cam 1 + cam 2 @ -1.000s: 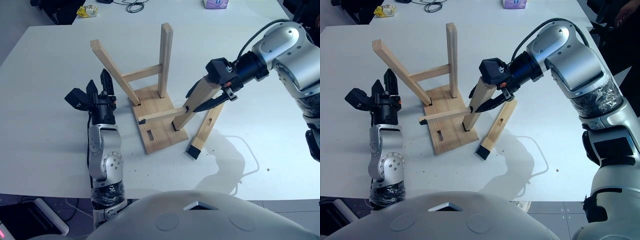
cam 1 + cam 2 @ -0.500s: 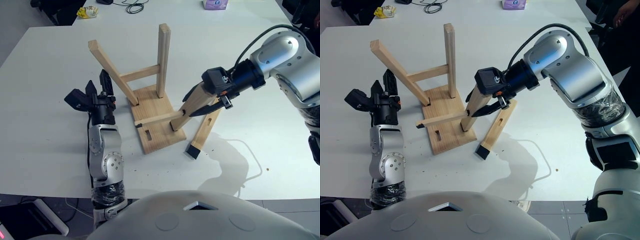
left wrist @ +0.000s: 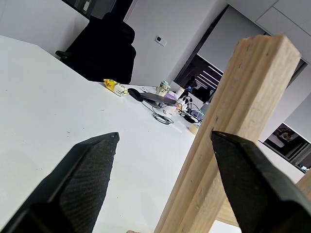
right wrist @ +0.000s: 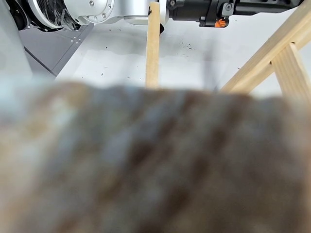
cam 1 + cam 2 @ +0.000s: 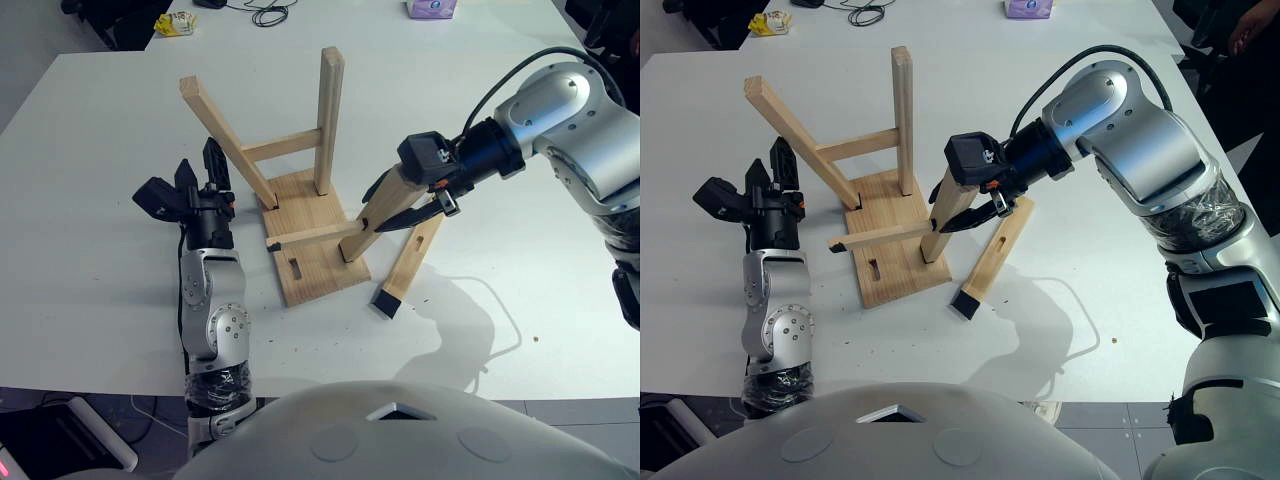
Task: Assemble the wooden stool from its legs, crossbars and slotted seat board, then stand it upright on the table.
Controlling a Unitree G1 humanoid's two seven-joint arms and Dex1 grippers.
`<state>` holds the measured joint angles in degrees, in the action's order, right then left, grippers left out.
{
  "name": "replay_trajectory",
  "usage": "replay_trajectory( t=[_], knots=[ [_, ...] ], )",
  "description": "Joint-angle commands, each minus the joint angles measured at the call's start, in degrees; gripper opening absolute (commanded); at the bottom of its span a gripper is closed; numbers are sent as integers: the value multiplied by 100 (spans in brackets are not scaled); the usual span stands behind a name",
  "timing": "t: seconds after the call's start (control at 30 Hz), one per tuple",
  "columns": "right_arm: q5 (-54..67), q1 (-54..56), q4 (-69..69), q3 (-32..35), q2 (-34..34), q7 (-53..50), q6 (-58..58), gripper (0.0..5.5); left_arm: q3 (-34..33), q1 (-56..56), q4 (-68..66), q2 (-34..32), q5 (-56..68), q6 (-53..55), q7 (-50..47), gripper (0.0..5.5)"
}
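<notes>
So the seat board (image 5: 322,272) is lying flat on the table (image 5: 90,150), slots facing up, between the two grippers. The right gripper (image 5: 375,212) is pinching the third leg (image 5: 940,238) around its middle, one finger on each side. The leg's foot is resting on the board just below the gripper, but I can't tell if it's actually sitting in a slot. A crossbar (image 5: 310,236) is sticking out of that leg, pointing away from the right gripper toward the left one and hanging over the board. The loose leg (image 5: 412,258) is lying on the table just beside the third leg, under the right gripper's wrist.

On the part of the board farthest from both grippers, a tilted leg (image 5: 228,145) and an upright leg (image 5: 328,120) are standing, joined by a rung (image 5: 285,147).

The left gripper (image 5: 185,178) is held above the table with its fingers spread wide, gripping nothing, and the tilted leg is just beside it.

Versus a second ago, the right gripper is sitting closer to the left one and a bit lower. The third leg is standing steeper, and the crossbar tip is reaching further across the board. The left gripper is staying put.
</notes>
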<state>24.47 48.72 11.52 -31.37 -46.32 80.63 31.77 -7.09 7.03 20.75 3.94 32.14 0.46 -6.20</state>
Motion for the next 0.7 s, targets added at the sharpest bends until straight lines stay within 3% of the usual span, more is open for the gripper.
replay_trajectory(
  t=[0.03, 0.37, 0.7],
  knots=[
    [-940, -1232, -185, -1710, 283, -169, 677, 205, 352, -77, -83, 251, -94, 59, 203, 350],
    [-561, -1351, 120, -1742, 258, -399, 1456, 205, 640, 167, 155, 214, -75, 113, 292, 350],
    [-709, -1137, -444, -908, -581, 87, 548, 205, 432, 375, 283, 139, -88, -61, 162, 350]
  ],
)
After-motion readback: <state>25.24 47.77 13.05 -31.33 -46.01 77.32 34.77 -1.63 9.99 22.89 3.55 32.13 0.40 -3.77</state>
